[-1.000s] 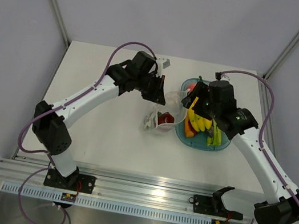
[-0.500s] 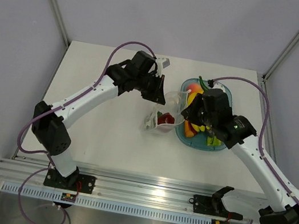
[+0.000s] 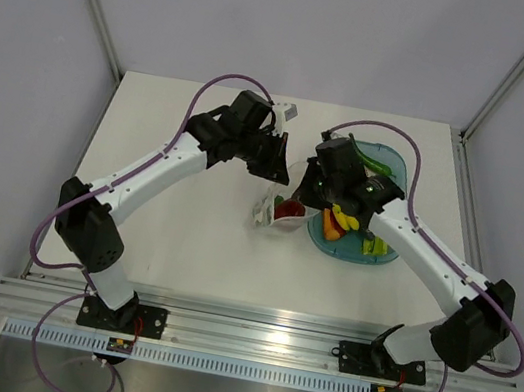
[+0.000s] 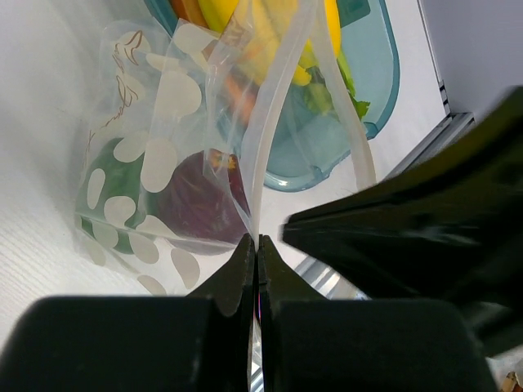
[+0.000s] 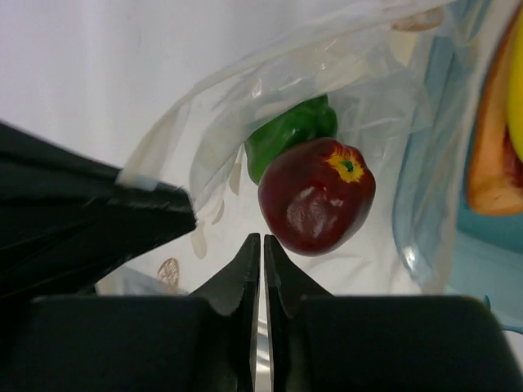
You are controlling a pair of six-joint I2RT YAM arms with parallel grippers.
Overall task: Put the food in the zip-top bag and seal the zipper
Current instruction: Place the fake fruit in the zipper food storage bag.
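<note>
The left arm (image 3: 156, 165) and right arm (image 3: 429, 254) share white tubular links, bulky black joint housings and black bases. A purple cable (image 3: 224, 78) loops along each. The left claw (image 4: 257, 245) and right claw (image 5: 261, 241) end in matte black tapered fingers.

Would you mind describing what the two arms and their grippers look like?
Both the left arm and right arm have white links with bulky black joints, and a purple cable loops along each. The left gripper and right gripper have plain black fingers tapering to thin tips. A small green light glows near the right wrist.
</note>
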